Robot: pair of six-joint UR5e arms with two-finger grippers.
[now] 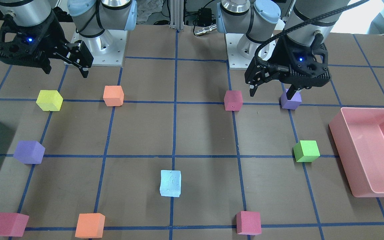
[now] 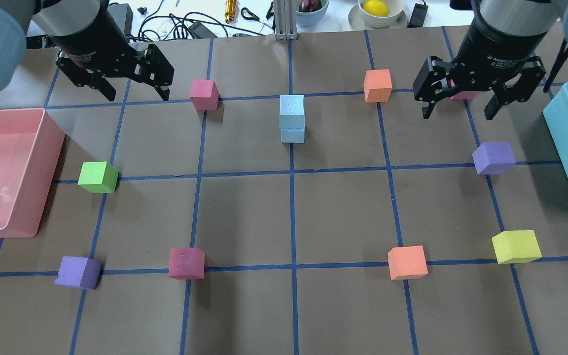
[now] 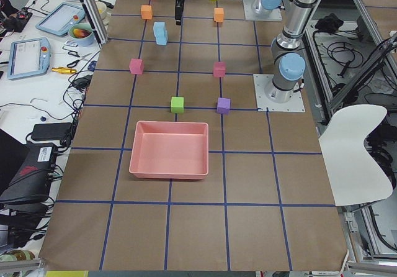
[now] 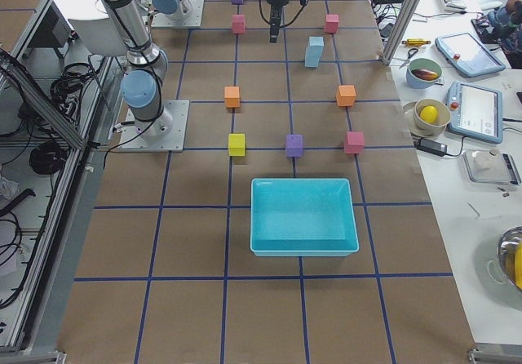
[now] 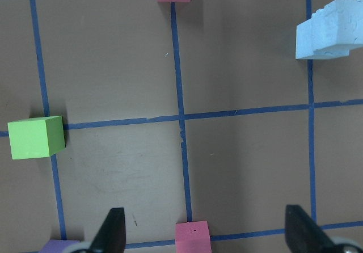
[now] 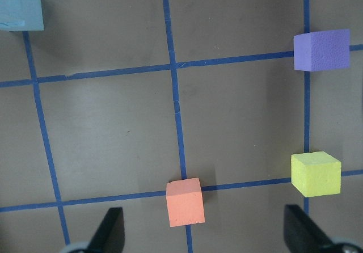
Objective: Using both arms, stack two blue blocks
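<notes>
The two blue blocks (image 2: pixel 292 118) stand stacked one on the other at the middle of the table, toward the far side; the stack also shows in the front-facing view (image 1: pixel 170 183). It is at the top right of the left wrist view (image 5: pixel 332 29) and the top left corner of the right wrist view (image 6: pixel 20 9). My left gripper (image 2: pixel 136 91) is open and empty, raised above the table well to the left of the stack. My right gripper (image 2: pixel 456 111) is open and empty, raised well to the right of it.
A pink bin (image 2: pixel 42 148) sits at the left edge and a teal bin (image 2: pixel 567 148) at the right edge. Green (image 2: pixel 97 176), magenta (image 2: pixel 204 93), orange (image 2: pixel 377 85), purple (image 2: pixel 493 158) and yellow (image 2: pixel 515 246) cubes are scattered around the stack.
</notes>
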